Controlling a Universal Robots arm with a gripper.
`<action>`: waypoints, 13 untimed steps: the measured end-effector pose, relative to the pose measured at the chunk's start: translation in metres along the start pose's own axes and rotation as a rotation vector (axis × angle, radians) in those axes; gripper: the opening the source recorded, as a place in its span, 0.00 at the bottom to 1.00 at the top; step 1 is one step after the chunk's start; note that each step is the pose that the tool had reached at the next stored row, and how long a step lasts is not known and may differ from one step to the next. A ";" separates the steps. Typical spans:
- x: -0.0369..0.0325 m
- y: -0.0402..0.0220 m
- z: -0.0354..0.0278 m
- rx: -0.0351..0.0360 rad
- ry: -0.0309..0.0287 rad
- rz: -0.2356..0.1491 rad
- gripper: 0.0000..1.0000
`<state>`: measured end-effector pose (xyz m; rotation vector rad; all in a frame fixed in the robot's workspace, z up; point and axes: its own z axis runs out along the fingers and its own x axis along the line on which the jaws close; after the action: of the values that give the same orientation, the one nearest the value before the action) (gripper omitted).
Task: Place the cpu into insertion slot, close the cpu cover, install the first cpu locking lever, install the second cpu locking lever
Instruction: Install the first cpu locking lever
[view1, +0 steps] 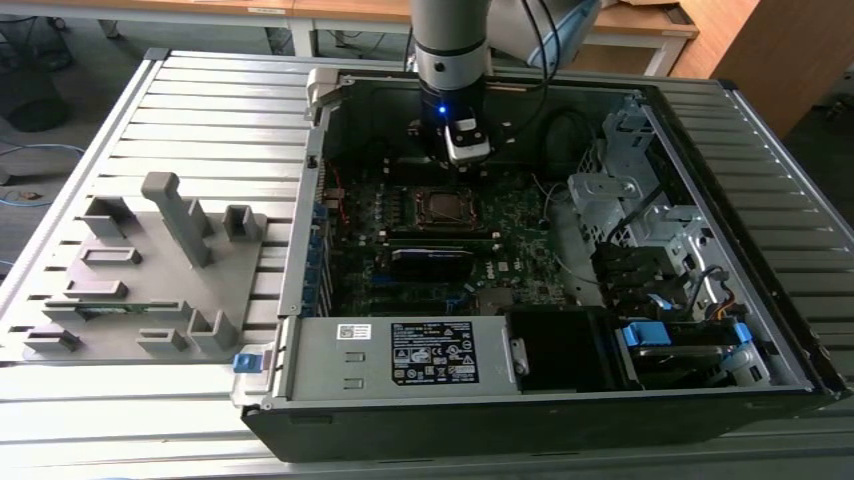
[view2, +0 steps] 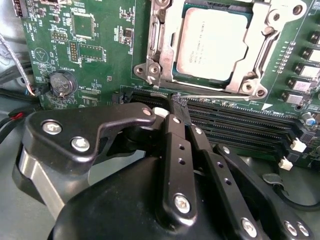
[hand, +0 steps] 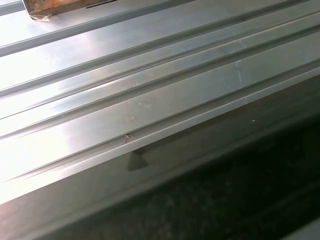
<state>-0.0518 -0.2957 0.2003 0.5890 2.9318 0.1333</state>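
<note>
Silver-grey metal of the cpu (view2: 212, 42) faces up in the second wrist view. The chip lies flat, seated in the insertion slot (view1: 441, 205). The cpu cover (view2: 167, 45) is down over the insertion slot, its frame lying around the chip's edges and the chip top showing through the cut-out. A thin wire locking lever (view2: 215, 96) runs along one side of the insertion slot, between it and the black memory slots (view2: 240, 125). The gripper (view2: 180, 107) has its two black fingers drawn together with no visible gap. The fingertips sit at one end of that lever, just beside a corner of the insertion slot. Whether they pinch the wire or only touch it cannot be told. In the exterior view the gripper (view1: 461, 150) hangs just beside the insertion slot, inside the open computer case (view1: 534, 425). A coin cell battery (view2: 62, 82) sits on the green circuit board (view2: 115, 75), well apart from the insertion slot.
</note>
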 end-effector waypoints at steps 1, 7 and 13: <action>0.0006 -0.0003 -0.0001 -0.0004 -0.0010 0.000 0.11; 0.0065 -0.0028 -0.0009 -0.0042 -0.0100 -0.001 0.11; 0.0090 -0.0038 -0.0009 -0.0070 -0.0162 -0.001 0.11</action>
<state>-0.0616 -0.2957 0.1995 0.5845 2.9149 0.1378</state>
